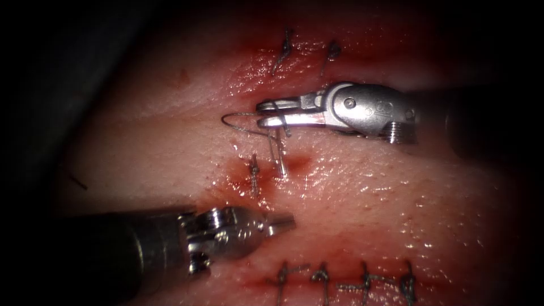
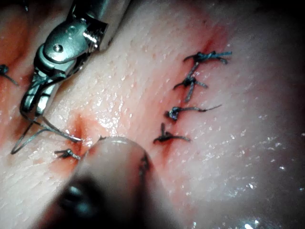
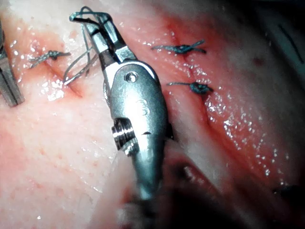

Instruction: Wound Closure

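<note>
My right tool [image 1: 262, 113] reaches in from the right over the tissue [image 1: 368, 192]. Its jaws stand open, and grey thread [image 1: 228, 118] is looped around them. From that loop two strands drop to a red spot [image 1: 294, 164] beside a tied stitch [image 1: 255, 173]. In the right wrist view, thread [image 3: 76, 71] is draped over the tips of the right tool [image 3: 95, 19]. The left wrist view has the right tool [image 2: 28, 107] with thread [image 2: 33, 136] trailing to the tissue. My left tool [image 1: 286, 224] lies low on the left with its jaws shut and nothing in them.
Two knotted stitches [image 1: 286, 51] sit on a closed cut behind the right tool. A row of several tied stitches [image 1: 365, 280] runs along another cut in front. Red fluid [image 1: 232, 181] stains the tissue around the middle stitch. A short dark cut thread end [image 1: 78, 181] lies far left.
</note>
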Controlling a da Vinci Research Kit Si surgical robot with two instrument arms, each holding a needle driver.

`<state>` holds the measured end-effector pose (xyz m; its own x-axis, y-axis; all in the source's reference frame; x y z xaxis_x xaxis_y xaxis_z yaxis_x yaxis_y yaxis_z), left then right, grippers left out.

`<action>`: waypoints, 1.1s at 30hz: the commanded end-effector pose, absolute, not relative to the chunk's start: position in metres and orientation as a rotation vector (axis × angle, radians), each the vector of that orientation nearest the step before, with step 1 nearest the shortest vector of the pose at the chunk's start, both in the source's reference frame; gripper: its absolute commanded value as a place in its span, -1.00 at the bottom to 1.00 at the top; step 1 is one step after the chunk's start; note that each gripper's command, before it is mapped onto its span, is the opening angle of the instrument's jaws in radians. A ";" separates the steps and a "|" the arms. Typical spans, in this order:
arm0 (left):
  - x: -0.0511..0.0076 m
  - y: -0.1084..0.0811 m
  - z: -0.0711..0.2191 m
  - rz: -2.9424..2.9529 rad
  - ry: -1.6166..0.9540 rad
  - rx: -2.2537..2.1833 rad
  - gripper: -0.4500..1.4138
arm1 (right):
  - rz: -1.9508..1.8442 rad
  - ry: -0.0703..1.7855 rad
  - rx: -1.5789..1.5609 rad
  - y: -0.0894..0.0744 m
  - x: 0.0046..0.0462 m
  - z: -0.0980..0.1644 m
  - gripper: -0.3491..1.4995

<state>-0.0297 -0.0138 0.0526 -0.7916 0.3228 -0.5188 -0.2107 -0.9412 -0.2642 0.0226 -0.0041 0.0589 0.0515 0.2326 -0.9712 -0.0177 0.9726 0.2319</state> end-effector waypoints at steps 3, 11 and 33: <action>-0.0301 -0.014 0.053 2.722 -0.281 -0.837 -0.37 | 0.180 1.504 0.194 -0.004 0.0233 0.059 -1.00; -0.0299 -0.014 0.054 2.728 -0.284 -0.834 -0.37 | 0.178 1.495 0.328 -0.005 0.0239 0.060 -1.00; -0.0294 -0.014 0.053 2.725 -0.290 -0.835 -0.37 | 0.430 1.402 0.660 -0.005 0.0239 0.060 -1.00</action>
<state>-0.0287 -0.0141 0.0529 -0.7946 0.3188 -0.5167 -0.2028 -0.9415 -0.2690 0.0230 -0.0052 0.0591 0.1398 0.6436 -0.7525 0.1009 0.7467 0.6575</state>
